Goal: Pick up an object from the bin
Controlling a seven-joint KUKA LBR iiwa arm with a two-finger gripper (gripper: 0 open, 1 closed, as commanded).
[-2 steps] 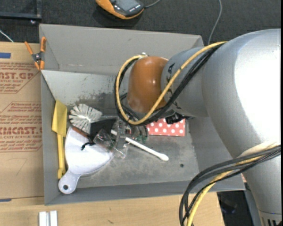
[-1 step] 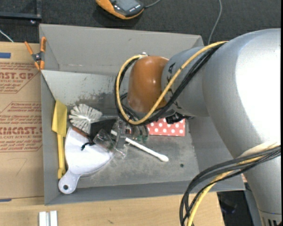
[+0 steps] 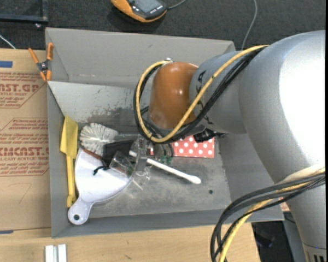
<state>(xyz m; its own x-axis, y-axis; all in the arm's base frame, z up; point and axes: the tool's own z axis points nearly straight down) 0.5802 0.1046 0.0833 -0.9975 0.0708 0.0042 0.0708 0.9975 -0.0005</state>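
The gripper (image 3: 144, 156), under the arm's orange cover (image 3: 172, 94), sits low at the middle of the grey metal bin (image 3: 169, 201) (open or closed, I cannot tell). Beside it lie a clear plastic cup-like piece (image 3: 122, 165) and a thin white plastic stick (image 3: 177, 172). A white plastic scoop (image 3: 98, 185), round white bristle brush (image 3: 95, 135) and yellow plastic strip (image 3: 70, 146) lie to the left, a red white-dotted box (image 3: 199, 148) to the right

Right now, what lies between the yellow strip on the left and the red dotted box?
The camera view shows a white brush, a black piece and the end effector between the yellow strip and the red dotted box.
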